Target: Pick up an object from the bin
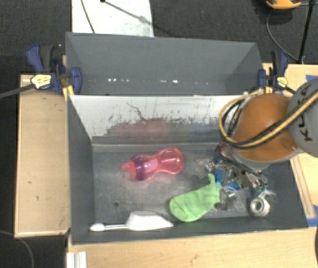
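Green crumpled cloth (194, 204) lies by the front wall of the bin (114, 197), right of centre, my gripper (226, 190) at its right end, whether apart or together I cannot tell.

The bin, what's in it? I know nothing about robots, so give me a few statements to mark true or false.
A pink bottle-shaped thing lies near the middle of the bin. True.
The gripper is over the right end of a green soft thing. True.
The green soft thing lies against the far wall. False: it lies near the front.
A white spoon-like thing rests on the pink one. False: it lies apart, front left.
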`<state>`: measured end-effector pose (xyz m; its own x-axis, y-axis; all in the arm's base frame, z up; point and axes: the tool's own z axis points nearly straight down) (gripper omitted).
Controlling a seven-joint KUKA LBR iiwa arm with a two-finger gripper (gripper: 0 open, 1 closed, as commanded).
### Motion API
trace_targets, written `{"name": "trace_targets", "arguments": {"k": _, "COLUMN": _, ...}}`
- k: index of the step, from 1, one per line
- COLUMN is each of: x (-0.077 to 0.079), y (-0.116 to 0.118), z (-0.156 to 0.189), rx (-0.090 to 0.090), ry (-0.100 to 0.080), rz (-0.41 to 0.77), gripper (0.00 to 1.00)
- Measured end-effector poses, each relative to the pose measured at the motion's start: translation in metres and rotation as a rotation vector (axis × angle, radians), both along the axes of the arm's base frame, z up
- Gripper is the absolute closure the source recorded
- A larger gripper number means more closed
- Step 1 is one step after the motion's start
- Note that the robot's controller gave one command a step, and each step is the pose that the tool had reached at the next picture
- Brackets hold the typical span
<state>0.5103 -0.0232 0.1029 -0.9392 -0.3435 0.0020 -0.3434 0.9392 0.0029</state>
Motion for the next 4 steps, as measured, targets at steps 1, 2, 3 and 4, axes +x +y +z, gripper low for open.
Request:
{"name": "trace_targets", "arguments": {"k": 1, "x": 0.004, "y": -0.006, "z": 0.015, "rx": -0.002, "ry": -0.007, "rz": 0.057, "gripper": 0.00}}
{"name": "trace_targets", "arguments": {"k": 2, "x": -0.001, "y": -0.010, "z": -0.022, "rx": -0.001, "ry": -0.005, "rz": 0.342, "gripper": 0.00}}
{"name": "trace_targets", "arguments": {"k": 3, "x": 0.006, "y": -0.009, "z": -0.032, "rx": -0.001, "ry": -0.006, "rz": 0.288, "gripper": 1.00}}
{"name": "trace_targets", "arguments": {"k": 4, "x": 0.006, "y": -0.009, "z": -0.032, "rx": -0.001, "ry": -0.006, "rz": 0.288, "gripper": 1.00}}
